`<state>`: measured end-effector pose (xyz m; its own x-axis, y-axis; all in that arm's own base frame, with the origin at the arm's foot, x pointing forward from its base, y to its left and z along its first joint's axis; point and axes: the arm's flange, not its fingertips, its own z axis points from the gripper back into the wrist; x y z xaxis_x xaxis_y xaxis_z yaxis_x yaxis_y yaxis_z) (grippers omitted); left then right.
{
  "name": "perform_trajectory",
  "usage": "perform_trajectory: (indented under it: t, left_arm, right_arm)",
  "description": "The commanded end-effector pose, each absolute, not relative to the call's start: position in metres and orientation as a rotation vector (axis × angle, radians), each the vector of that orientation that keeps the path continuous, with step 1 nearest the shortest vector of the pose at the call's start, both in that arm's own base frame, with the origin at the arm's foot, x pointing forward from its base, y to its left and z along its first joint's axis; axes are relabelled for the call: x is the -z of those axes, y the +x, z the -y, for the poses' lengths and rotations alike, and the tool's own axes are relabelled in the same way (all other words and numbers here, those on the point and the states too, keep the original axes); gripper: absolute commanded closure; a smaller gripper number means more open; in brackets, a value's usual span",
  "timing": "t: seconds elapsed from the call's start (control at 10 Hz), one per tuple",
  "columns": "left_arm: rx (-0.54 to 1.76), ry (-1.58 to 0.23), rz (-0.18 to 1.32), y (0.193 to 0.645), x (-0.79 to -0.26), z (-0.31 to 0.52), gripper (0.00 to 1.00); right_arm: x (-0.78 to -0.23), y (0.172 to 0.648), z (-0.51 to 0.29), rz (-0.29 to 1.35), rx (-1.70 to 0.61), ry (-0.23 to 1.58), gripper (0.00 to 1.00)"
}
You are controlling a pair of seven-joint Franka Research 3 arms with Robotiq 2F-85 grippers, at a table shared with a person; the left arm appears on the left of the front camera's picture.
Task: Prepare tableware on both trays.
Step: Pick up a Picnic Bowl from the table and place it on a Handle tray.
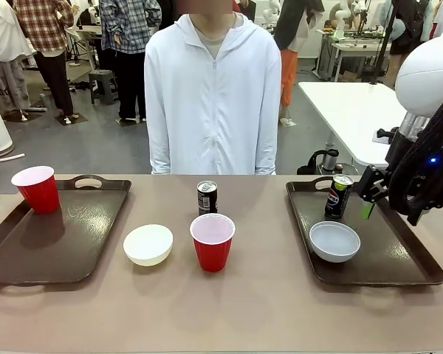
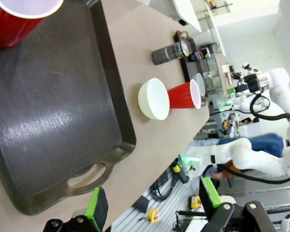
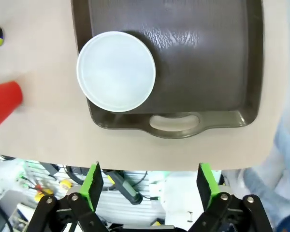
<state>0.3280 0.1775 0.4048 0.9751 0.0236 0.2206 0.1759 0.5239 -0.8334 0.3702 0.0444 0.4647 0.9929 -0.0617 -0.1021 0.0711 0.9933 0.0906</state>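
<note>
On the left tray a red cup stands at its far left corner. A cream-white bowl, a second red cup and a dark can are on the table between the trays. The right tray holds a pale grey bowl and another can. My right gripper hangs open over that tray, beside the can; its wrist view looks down on the bowl and tray. My left gripper is open and empty, off the near end of the left tray.
A person in a white hooded jacket stands at the table's far side, behind the middle can. Bare tabletop runs along the near edge. A white table stands behind at the right.
</note>
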Motion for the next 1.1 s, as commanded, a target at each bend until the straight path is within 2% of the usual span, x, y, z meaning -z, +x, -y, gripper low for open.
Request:
perform_trajectory:
  t: [0.0, 0.9, 1.0]
  left_arm:
    - [0.089, -1.032, 0.225, 0.327, -0.407, -0.179, 0.0]
    - [0.092, -1.017, 0.215, 0.328, -0.405, -0.177, 0.0]
    - [0.092, -0.888, 0.232, 0.322, -0.429, -0.169, 0.0]
  right_arm:
    - [-0.463, 0.371, -0.042, -0.094, 0.079, 0.114, 0.0]
    - [-0.465, 0.371, -0.043, -0.1, 0.071, 0.098, 0.0]
    - [-0.48, 0.359, -0.018, -0.043, 0.063, 0.202, 0.0]
